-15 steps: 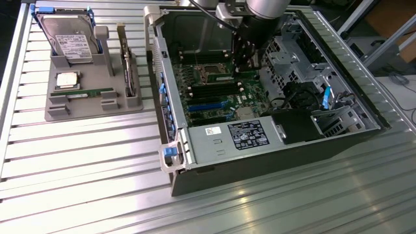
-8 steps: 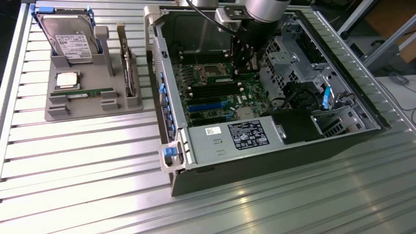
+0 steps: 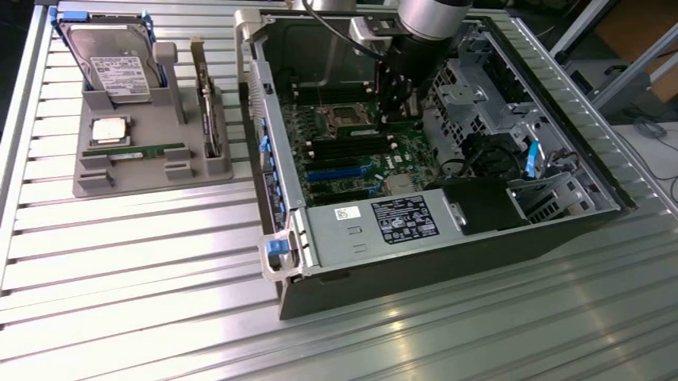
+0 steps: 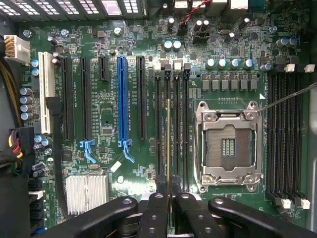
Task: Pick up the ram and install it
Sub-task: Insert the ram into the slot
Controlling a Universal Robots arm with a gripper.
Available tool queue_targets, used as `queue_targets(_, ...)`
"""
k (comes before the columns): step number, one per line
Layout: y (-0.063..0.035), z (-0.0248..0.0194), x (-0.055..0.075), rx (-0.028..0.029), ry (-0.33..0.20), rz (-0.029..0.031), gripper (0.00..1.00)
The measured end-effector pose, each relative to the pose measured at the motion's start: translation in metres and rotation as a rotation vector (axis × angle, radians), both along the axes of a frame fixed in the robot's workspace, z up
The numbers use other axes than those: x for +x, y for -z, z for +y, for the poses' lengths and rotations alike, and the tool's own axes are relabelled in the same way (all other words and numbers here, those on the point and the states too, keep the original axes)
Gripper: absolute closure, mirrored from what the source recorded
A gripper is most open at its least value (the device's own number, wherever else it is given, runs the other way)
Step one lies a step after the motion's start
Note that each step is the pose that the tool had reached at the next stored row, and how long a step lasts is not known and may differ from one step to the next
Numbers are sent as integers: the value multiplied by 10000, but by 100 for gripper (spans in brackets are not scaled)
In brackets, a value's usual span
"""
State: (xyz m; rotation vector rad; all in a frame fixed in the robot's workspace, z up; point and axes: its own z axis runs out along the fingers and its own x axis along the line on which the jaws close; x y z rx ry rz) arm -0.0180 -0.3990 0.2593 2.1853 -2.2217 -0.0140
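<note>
**Memory stick poised over its slot inside an open tower**

Exterior view: the black two-fingered gripper [image 3: 396, 107] of the grey-sleeved robot arm reaches down into the open grey steel computer case [image 3: 278, 238], above the green motherboard [image 3: 355, 155] beside the square metal processor socket [image 3: 344, 117]. On the ribbed aluminium table [image 3: 127, 262], toward the exterior view's left, a grey moulded plastic holder [image 3: 95, 184] carries a silver hard drive, a square silver processor chip and a second thin green memory stick [image 3: 146, 151] lying along its front groove.

Wrist view: the black fingers [image 4: 157, 208] are pinched narrow on the ram [image 4: 169, 141], seen edge-on as a thin yellow-green line running along one of the long black plastic memory slots [image 4: 162, 129] beside the socket. Whether the stick is already touching the slot cannot be told.

The risk, as it looks: a thin, stiff board held near its middle could tilt or sit a slot's width off, so pressing would jam its edge against the slot wall or bend it. The smooth board could also slip between the fingers.
</note>
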Motion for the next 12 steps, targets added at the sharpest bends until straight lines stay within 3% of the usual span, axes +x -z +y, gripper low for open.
queue_targets(12, 63, -1, 0, -1, 1, 0, 88)
